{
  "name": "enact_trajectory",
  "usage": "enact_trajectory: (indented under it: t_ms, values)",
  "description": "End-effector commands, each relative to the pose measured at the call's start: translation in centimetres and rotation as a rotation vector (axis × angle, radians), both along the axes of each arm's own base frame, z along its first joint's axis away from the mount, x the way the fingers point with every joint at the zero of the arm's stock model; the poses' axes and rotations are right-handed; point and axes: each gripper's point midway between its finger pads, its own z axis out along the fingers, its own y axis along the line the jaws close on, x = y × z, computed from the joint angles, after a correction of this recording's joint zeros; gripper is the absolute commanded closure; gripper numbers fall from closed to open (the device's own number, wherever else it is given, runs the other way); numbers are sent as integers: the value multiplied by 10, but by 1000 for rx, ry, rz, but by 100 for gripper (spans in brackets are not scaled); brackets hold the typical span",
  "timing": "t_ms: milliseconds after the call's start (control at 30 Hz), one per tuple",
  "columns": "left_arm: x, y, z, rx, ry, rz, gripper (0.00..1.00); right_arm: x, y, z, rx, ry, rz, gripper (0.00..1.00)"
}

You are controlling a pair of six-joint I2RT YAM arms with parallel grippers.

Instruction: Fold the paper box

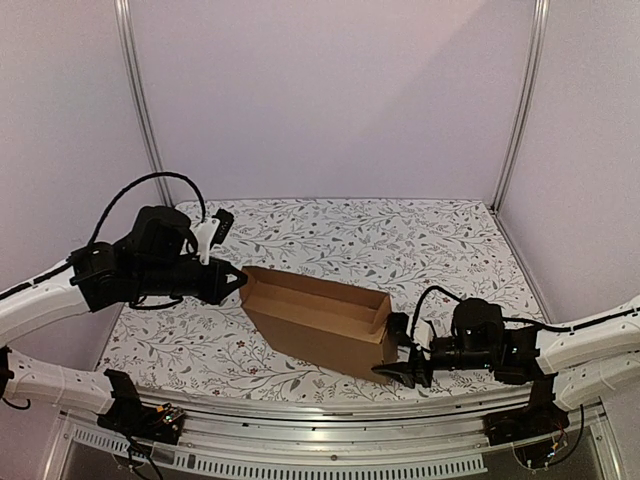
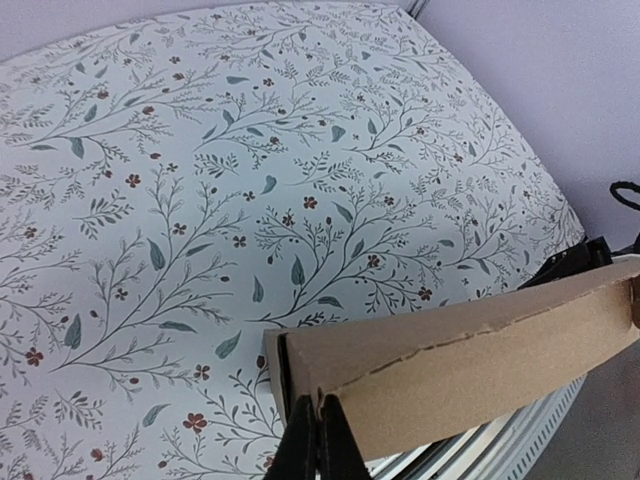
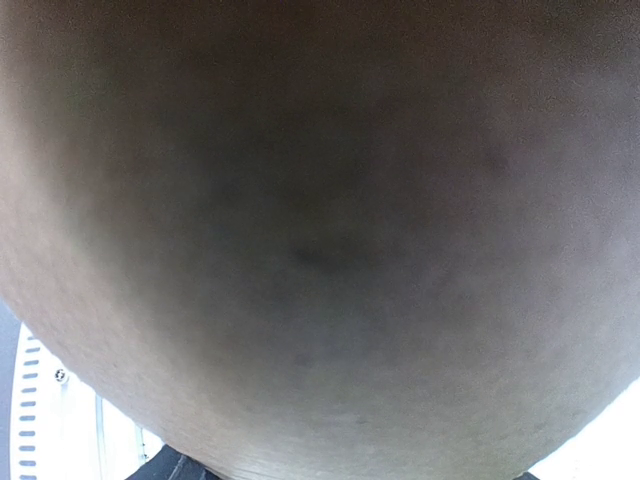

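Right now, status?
Left gripper shut at left end of box. Right gripper astride right end, grip unclear. Box open-topped, walls up. No obstruction seen.

Paper box (image 1: 318, 318) above floral table (image 1: 420, 240)

Across the right wrist view the paper box (image 3: 320, 250) is showing only as a brown blur, its edges running out of frame.

I see the plain brown corrugated cardboard paper box (image 1: 318, 322) partly folded as a long, open-topped trough with upright side walls, held diagonally above the floral-patterned table (image 1: 400, 240), its left end mid-table and its right end near the front edge.
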Motion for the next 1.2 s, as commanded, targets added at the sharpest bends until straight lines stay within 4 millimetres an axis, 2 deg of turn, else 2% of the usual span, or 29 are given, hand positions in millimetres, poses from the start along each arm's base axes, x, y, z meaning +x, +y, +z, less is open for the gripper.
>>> enact_trajectory:
  t_ms: [0, 200, 333, 867, 1167]
  values:
    - [-37, 7, -54, 169, 164, -94, 100, 22, -9, 2, 9, -11, -134, 38]
    - [-34, 17, -57, 242, 142, -70, 100, 22, -9, 2, 10, -11, -133, 38]
    - [-32, 21, -53, 269, 122, -63, 100, 21, -9, 3, 13, -10, -130, 37]
    - [-25, 16, -29, 284, 53, -85, 100, 21, -11, 0, 24, -4, -138, 37]
    - [-38, 6, -49, 264, 91, -101, 100, 22, -14, -1, 40, 0, -157, 35]
